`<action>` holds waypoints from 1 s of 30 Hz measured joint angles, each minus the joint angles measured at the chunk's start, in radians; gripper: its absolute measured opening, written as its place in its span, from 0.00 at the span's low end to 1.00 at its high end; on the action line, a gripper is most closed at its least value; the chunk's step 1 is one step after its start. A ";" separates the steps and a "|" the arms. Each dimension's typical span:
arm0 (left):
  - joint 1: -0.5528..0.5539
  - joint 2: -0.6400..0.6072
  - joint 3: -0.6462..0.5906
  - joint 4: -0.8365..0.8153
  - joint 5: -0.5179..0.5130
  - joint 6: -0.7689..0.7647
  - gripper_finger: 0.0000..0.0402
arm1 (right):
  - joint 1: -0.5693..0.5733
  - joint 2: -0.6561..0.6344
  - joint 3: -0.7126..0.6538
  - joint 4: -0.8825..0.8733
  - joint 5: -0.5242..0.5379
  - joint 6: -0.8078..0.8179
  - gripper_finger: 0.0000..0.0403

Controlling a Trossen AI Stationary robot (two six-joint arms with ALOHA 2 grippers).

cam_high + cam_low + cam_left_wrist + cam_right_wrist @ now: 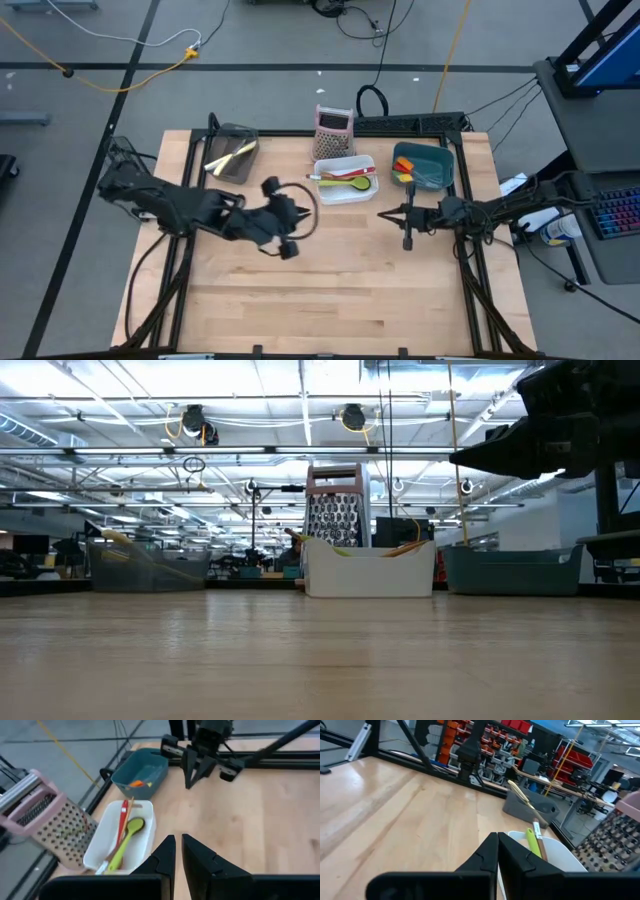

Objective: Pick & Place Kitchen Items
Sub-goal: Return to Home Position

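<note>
**Utensils lying in three bins, both arms hanging empty**

The table [330, 290] is filling the high view, its wooden top lying bare across the near half. The left arm [190, 208] is reaching in from 9 o'clock and the right arm [500, 212] from 3 o'clock. Both are hanging above the boards and pointing toward the middle, well apart from each other.

Along the far edge the bins are lining up. The dark mesh bin [232, 152] is sitting at 11 o'clock, the white bin [345, 178] at 12 and the teal bin [425, 165] at 1. The box grater [333, 128] is standing upright just behind the white bin, on its 12 o'clock side.

The left gripper [178, 839] is hovering over bare wood at about 8 o'clock of the white bin. Its fingers are drawn together with only a sliver between them, and they are pinching nothing. The right gripper [497, 836] is hovering at about 7 o'clock of the teal bin, its fingers pressed together and likewise carrying nothing.

Down to the small stuff: a green spoon [127, 837] is lying in the white bin beside a red utensil [121, 822] and a thin wooden handle [130, 807]. An orange spatula head [136, 783] is showing inside the teal bin. Pale-handled utensils [232, 155] are lying slantwise in the dark mesh bin, one handle poking up over its rim in the right wrist view.
</note>
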 joint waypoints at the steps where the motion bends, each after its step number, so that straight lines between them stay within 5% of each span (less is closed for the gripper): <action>1: -0.003 -0.014 0.000 -0.032 0.012 -0.014 0.09 | 0.005 0.000 0.000 0.000 0.000 0.000 0.01; 8: -0.021 -0.100 0.000 -0.203 -0.066 -0.121 0.09 | 0.023 0.000 0.000 0.000 0.001 0.028 0.02; 23: -0.094 -0.250 -0.006 -0.280 -0.115 -0.238 0.09 | 0.024 0.000 0.000 0.000 0.003 0.080 0.02; 30: -0.173 -0.419 -0.193 -0.294 -0.258 -0.350 0.09 | 0.024 0.000 0.000 -0.001 0.003 0.080 0.02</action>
